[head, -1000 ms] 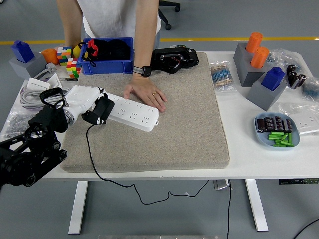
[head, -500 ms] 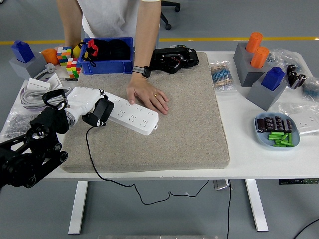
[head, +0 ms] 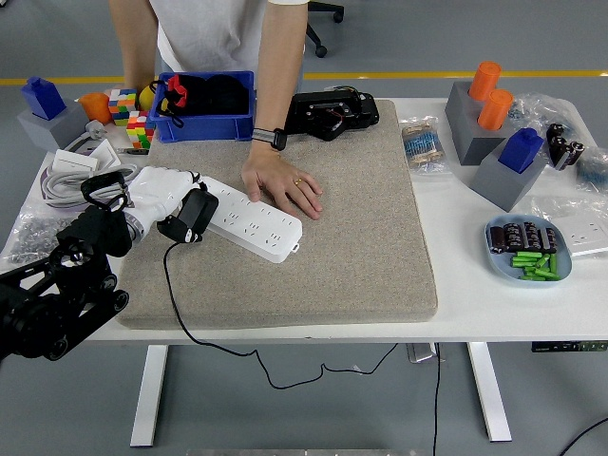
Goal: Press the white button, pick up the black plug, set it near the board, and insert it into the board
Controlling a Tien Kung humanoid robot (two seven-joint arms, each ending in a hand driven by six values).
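- black plug [head: 193,215] is gripped in the left hand [head: 163,193], fingers curled round it, right over the white board [head: 249,219]
- board's far end is pinned flat by a person's hand [head: 282,185]

1. The power strip [head: 249,220] looks like smooth, glossy white plastic.
2. The mat [head: 361,237] is rough, matt beige felt-like cloth.
3. The bin [head: 201,128] at 11 o'clock is glossy blue plastic.
4. The tabletop [head: 456,285] is smooth white.
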